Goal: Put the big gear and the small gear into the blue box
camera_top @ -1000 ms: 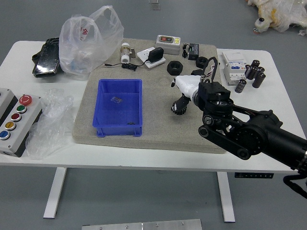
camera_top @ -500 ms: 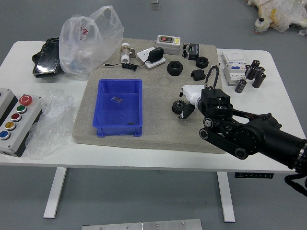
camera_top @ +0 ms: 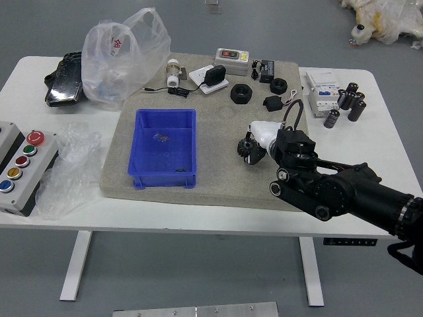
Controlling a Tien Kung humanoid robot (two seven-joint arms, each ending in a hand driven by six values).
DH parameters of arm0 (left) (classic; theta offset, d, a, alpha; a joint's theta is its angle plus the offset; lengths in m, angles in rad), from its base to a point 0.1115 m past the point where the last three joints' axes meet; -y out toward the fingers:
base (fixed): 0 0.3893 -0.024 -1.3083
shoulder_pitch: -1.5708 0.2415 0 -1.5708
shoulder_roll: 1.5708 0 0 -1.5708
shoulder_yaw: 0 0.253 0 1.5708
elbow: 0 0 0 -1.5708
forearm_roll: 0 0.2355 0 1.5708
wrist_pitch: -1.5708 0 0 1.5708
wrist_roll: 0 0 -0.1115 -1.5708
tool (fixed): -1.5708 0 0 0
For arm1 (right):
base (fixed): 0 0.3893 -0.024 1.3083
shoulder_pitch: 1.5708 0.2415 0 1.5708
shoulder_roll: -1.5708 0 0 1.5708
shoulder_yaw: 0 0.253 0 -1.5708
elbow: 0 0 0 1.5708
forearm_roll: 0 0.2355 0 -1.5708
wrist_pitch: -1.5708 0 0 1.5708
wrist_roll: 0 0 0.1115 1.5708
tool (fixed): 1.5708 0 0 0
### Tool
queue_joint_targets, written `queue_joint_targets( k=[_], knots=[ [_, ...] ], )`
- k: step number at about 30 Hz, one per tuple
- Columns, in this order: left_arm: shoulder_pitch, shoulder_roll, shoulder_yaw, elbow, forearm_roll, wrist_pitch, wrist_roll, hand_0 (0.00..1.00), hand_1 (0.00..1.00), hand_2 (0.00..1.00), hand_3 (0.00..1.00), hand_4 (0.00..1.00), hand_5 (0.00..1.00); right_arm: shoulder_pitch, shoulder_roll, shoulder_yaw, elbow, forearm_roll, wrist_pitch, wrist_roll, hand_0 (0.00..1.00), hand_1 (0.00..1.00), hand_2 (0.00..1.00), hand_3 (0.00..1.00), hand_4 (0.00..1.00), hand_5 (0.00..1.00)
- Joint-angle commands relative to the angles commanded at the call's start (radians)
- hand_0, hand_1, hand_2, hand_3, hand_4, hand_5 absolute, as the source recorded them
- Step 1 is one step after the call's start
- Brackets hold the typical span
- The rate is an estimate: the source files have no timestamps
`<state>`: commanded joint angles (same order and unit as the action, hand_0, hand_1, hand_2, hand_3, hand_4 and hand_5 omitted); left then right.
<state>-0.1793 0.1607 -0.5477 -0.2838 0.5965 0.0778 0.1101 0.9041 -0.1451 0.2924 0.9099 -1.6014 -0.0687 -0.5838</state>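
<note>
One black toothed gear [camera_top: 244, 146] is at the black-and-white right hand [camera_top: 266, 135], held or not I can't tell; a shallow pinch could drop it outside the blue plastic box [camera_top: 155, 179].

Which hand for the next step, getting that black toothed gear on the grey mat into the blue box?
Right, I'd say. The right hand is right at the black toothed gear; the left isn't in view. The blue plastic box lies farther left.

clear plastic bag [camera_top: 135, 56], black tape rolls [camera_top: 241, 94], button box [camera_top: 30, 168], beige mat [camera_top: 218, 175]
</note>
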Motion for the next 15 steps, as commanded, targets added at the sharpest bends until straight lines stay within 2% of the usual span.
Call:
queue_joint_targets(
  k=[1,2,8,9,15],
  knots=[
    [0.0,0.0,0.0,0.0,-0.001,0.0,0.0,0.684,0.413,0.523,0.738,0.674,0.292,-0.001,0.0,-0.003,0.0,-0.001,-0.006,0.002,0.116,0.144,0.177,0.602,0.426,0.045],
    [0.0,-0.001,0.001,0.0,-0.001,0.0,0.0,0.683,0.413,0.523,0.738,0.675,0.291,-0.002,0.0,-0.004,0.0,-0.002,-0.012,0.004,0.123,0.139,0.163,0.502,0.468,0.002],
    [-0.001,-0.001,0.004,0.0,-0.005,0.001,-0.002,0.683,0.413,0.523,0.738,0.675,0.291,-0.001,-0.006,0.006,0.018,-0.029,-0.044,0.016,0.123,0.139,0.163,0.502,0.468,0.002],
    [-0.001,-0.001,0.005,0.0,-0.006,0.001,-0.003,0.683,0.413,0.523,0.738,0.674,0.292,0.0,-0.008,0.011,0.025,-0.037,-0.049,0.018,0.122,0.14,0.161,0.473,0.469,0.002],
    [0.0,-0.001,0.0,-0.001,-0.003,0.002,0.0,0.683,0.413,0.523,0.738,0.674,0.291,0.009,-0.015,0.047,0.102,-0.094,-0.098,0.045,0.121,0.134,0.155,0.472,0.467,0.002]
  ],
)
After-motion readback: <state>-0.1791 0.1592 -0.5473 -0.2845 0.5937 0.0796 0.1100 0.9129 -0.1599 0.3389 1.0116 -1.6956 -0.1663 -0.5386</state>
